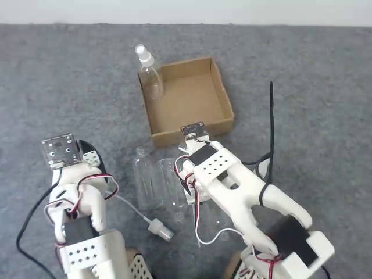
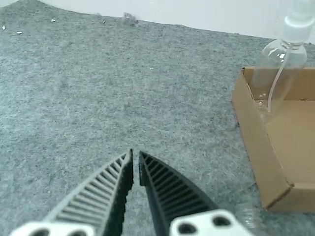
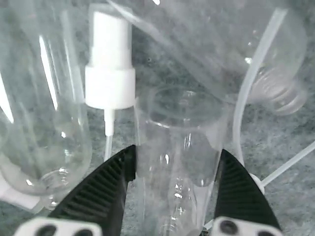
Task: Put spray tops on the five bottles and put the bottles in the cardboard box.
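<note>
My right gripper [image 3: 177, 152] is part open around a clear bottle [image 3: 179, 123] without a top; its black fingers [image 3: 106, 189] are on both sides. Beside that bottle lies a white spray top [image 3: 109, 73] with its tube, among other clear bottles [image 3: 44, 123]. From above, the right gripper [image 1: 185, 171] sits over the lying bottles [image 1: 145, 177] just in front of the cardboard box [image 1: 224, 102]. A bottle with a spray top [image 1: 150, 75] leans in the box's far left corner. My left gripper [image 2: 136, 155] is shut and empty over bare carpet, left of the box [image 2: 266, 147].
A loose spray top with a long tube [image 1: 160, 228] lies on the grey carpet between the two arms. A black cable [image 1: 271, 128] runs along the right of the box. The capped bottle [image 2: 285, 49] stands out above the box's wall.
</note>
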Controlling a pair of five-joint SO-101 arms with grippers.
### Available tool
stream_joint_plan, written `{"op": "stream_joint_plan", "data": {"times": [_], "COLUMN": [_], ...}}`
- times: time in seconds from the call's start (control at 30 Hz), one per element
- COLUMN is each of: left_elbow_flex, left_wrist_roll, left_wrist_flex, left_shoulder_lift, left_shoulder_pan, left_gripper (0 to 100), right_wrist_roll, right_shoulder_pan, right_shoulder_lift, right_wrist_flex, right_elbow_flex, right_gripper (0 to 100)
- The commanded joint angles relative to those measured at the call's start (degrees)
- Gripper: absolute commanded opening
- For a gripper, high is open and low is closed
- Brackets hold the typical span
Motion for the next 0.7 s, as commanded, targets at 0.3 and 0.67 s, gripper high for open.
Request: {"op": "stream_joint_plan", "data": {"times": [0.3, 0.67], "left_elbow_flex": [-0.3, -0.2], "left_wrist_roll": [-0.6, -2.5], "left_wrist_flex": [-2.1, -2.1], "left_shoulder_lift": [-1.0, -1.0], "left_shoulder_pan": [0.1, 0.2], "left_gripper": [1, 1], "right_wrist_roll": [-0.1, -0.3], "right_shoulder_pan": [0.0, 8.7], "right_shoulder_lift": [-0.7, -4.9], "right_wrist_flex": [3.6, 21.9], "right_elbow_flex": [-3.6, -19.8], "right_gripper": [1.2, 1.3]}}
